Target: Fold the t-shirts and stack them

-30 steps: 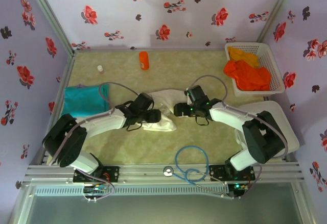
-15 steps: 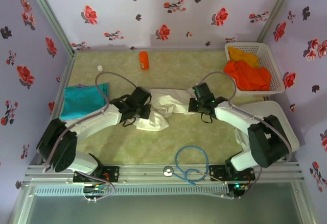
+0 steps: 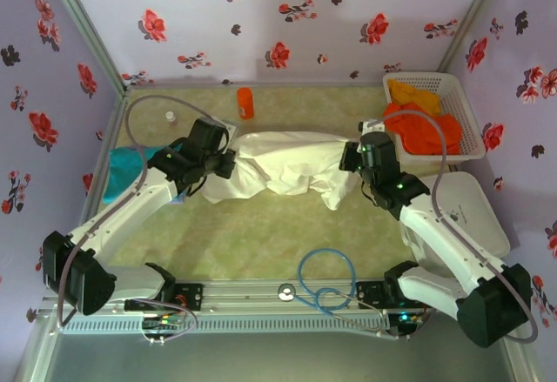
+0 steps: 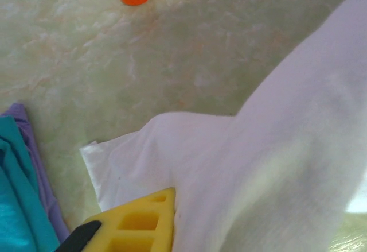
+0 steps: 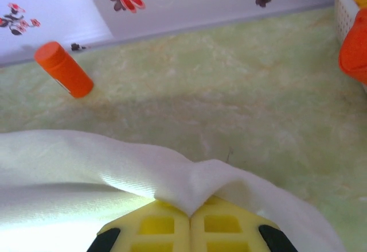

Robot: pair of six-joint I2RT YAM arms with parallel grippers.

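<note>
The large white t-shirt (image 3: 287,169) hangs stretched out between my two grippers over the middle of the table. My left gripper (image 3: 228,163) is shut on its left end. In the left wrist view one yellow finger (image 4: 137,220) shows with the white t-shirt (image 4: 275,166) draped over the rest. My right gripper (image 3: 352,160) is shut on the right end; its yellow fingers meet and pinch a fold of the white t-shirt (image 5: 86,171) at the gripper (image 5: 190,212). A teal t-shirt (image 3: 122,173) lies at the left edge. An orange and a yellow t-shirt (image 3: 426,125) fill the basket.
A white lattice basket (image 3: 466,117) stands at the back right. An orange bottle (image 3: 245,103) and a small white bottle (image 3: 171,117) stand near the back wall. A blue stethoscope (image 3: 326,278) loops at the front edge. A white flat object (image 3: 461,208) lies at the right.
Both grippers shut on the white t-shirt, then moved apart and toward the back, drawing the rumpled heap out into a long stretched band.
</note>
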